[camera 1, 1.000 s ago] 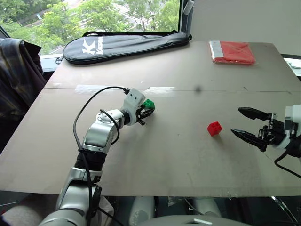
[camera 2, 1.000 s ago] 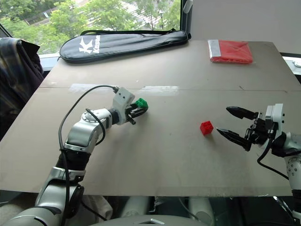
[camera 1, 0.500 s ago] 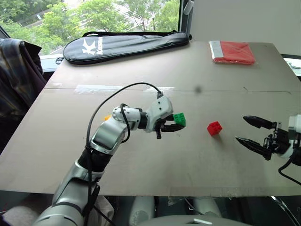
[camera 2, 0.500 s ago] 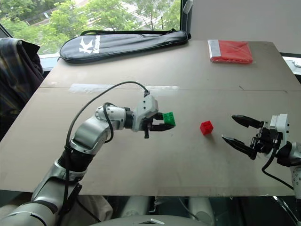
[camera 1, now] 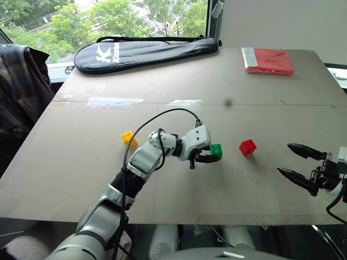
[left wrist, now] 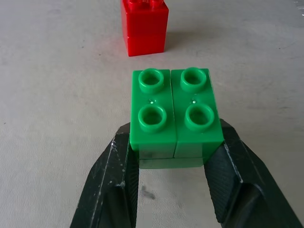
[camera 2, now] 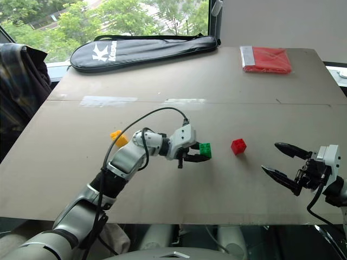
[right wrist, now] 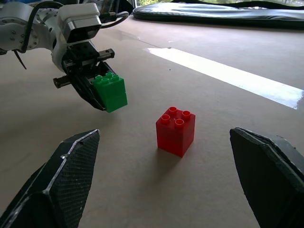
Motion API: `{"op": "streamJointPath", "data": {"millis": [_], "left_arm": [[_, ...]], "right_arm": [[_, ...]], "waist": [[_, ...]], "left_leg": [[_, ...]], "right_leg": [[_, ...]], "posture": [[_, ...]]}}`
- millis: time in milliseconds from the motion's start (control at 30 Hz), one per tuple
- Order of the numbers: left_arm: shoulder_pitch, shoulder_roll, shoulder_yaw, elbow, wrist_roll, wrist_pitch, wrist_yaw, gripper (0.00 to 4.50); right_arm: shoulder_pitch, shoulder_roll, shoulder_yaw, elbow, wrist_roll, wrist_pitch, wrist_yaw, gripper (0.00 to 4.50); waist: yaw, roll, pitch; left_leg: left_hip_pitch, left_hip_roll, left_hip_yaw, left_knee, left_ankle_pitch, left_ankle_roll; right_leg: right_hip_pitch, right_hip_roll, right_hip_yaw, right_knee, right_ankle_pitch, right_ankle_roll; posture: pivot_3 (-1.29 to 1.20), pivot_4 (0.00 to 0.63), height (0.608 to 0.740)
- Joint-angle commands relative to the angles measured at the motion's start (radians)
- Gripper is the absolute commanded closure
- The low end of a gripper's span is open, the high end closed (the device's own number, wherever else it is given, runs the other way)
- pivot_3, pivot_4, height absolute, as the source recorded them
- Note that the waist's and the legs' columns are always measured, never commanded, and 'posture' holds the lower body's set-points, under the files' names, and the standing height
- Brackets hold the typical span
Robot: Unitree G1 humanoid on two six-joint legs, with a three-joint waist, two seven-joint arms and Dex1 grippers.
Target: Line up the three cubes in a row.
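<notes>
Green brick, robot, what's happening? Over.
Left gripper shut on green brick, beside red brick. Right gripper open, empty. Yellow brick sits apart. Nothing blocking.

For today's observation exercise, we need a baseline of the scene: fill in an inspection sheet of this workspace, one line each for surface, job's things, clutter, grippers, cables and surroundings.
Surface: grey table, a seam and a strip of tape across it.
Job's things: green cube held just off the table, beside the red cube, apart from it; yellow cube off to the left; no row yet.
Clutter: black racket bag and flat red packet at the far edge.
Grippers: left gripper shut on the green cube; right gripper open, holding nothing.
Cables: black cable looping over the left arm.
Surroundings: window with trees; plaid cloth at left.
</notes>
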Motion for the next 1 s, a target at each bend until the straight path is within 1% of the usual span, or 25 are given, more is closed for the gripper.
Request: {"op": "streamJointPath", "data": {"millis": [33,300,733,800,833,867,900,933,967,1000], "left_arm": [[-0.030,-0.024,-0.010,0.020,0.018,-0.039,-0.020,3.22],[-0.078,-0.064,-0.020,0.131,0.067,-0.085,-0.030,3.22],[-0.095,-0.100,-0.013,0.195,0.088,-0.104,-0.040,3.22],[-0.096,-0.105,-0.006,0.201,0.090,-0.109,-0.029,2.18],[-0.097,-0.106,-0.004,0.205,0.092,-0.112,-0.025,1.96],[-0.099,-0.107,-0.002,0.210,0.094,-0.116,-0.024,1.57],[-0.100,-0.107,-0.001,0.213,0.097,-0.121,-0.022,1.05],[-0.101,-0.107,0.001,0.215,0.102,-0.125,-0.016,0.74],[-0.102,-0.108,0.004,0.217,0.105,-0.128,-0.010,0.28],[-0.102,-0.108,0.006,0.218,0.107,-0.131,-0.007,0.05]], "right_arm": [[0.020,0.006,-0.039,-0.048,0.010,-0.021,-0.009,0.00],[0.031,0.012,-0.031,-0.080,0.010,-0.018,-0.035,0.00],[0.021,0.007,-0.026,-0.070,0.009,-0.019,-0.036,0.00],[0.021,0.006,-0.028,-0.065,0.007,-0.022,-0.032,0.00],[0.021,0.006,-0.028,-0.063,0.007,-0.023,-0.030,0.00],[0.021,0.006,-0.029,-0.061,0.006,-0.024,-0.028,0.00],[0.020,0.006,-0.029,-0.059,0.006,-0.024,-0.026,0.00],[0.020,0.006,-0.029,-0.057,0.005,-0.026,-0.024,0.00],[0.019,0.007,-0.029,-0.055,0.004,-0.027,-0.022,0.00],[0.018,0.007,-0.029,-0.053,0.004,-0.028,-0.020,0.00]], "waist": [[0.000,0.000,0.000],[-0.001,0.000,0.000],[0.000,0.000,0.000],[0.000,0.000,0.000],[0.000,0.000,0.000],[0.000,0.000,0.000],[0.000,0.000,0.000],[0.000,0.000,0.000],[0.000,0.000,0.000],[0.000,0.000,0.000]], "left_leg": [[0.000,0.000,0.000,0.000,0.000,0.000],[0.000,0.000,-0.001,0.001,0.000,0.000],[0.000,0.000,-0.001,0.002,0.000,0.000],[0.000,0.000,-0.001,0.002,0.000,0.000],[0.000,0.000,-0.001,0.002,0.000,0.000],[-0.001,0.000,-0.001,0.002,0.000,0.000],[-0.001,0.000,-0.001,0.002,0.000,0.000],[-0.001,0.000,-0.001,0.002,0.000,0.000],[-0.001,0.000,-0.001,0.002,0.000,0.000],[0.000,0.000,-0.001,0.002,0.000,0.000]], "right_leg": [[0.000,0.000,0.000,0.000,0.000,0.000],[0.000,0.000,0.000,0.001,0.000,0.000],[0.000,0.000,0.000,0.001,0.000,0.000],[0.000,0.000,0.000,0.001,0.000,0.000],[0.000,0.000,0.000,0.001,0.000,0.000],[0.000,0.000,0.000,0.001,0.000,0.000],[0.000,0.000,0.000,0.001,0.000,0.000],[0.000,0.000,0.000,0.001,0.000,0.000],[0.000,0.000,0.000,0.001,0.000,0.000],[0.000,0.000,0.000,0.002,0.000,0.000]], "posture": [[0.00,0.150,0.708],[0.00,0.150,0.708],[0.00,0.150,0.708],[0.00,0.150,0.708],[0.00,0.150,0.708],[0.00,0.150,0.708],[0.00,0.150,0.708],[0.00,0.150,0.708],[0.00,0.150,0.708],[0.00,0.150,0.708]]}}
